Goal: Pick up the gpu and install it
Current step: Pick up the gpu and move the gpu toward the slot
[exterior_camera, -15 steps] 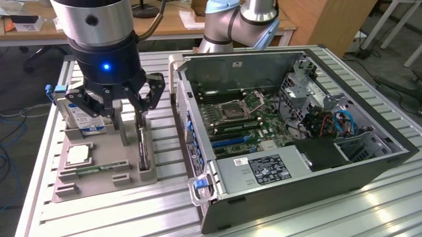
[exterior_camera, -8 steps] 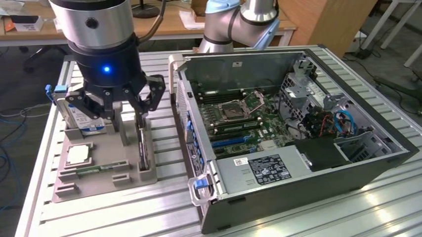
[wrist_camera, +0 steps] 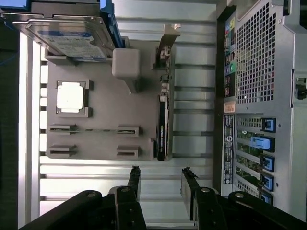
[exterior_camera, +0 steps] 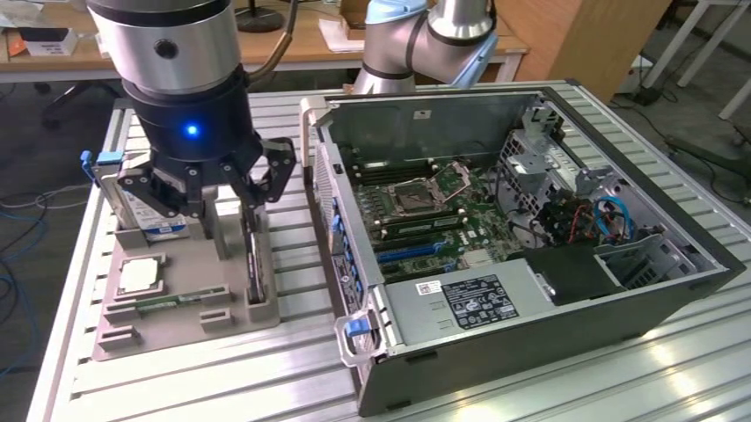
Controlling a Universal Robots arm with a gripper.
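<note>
The gpu stands on edge in a slot of the grey holder, a thin card with a black block and a silver bracket at one end. In the exterior view the gpu sits at the holder's side nearest the computer case. My gripper hangs just above the holder, over the card's near end, open and holding nothing. In the wrist view the gripper has its two fingers apart, and the gap between them lines up with the card's long edge, a short way off its end.
A silver hard drive with a blue-white label stands at the holder's back, and a square CPU chip lies in its pocket. The open computer case sits at the exterior view's right, motherboard exposed. All rests on a slatted aluminium table.
</note>
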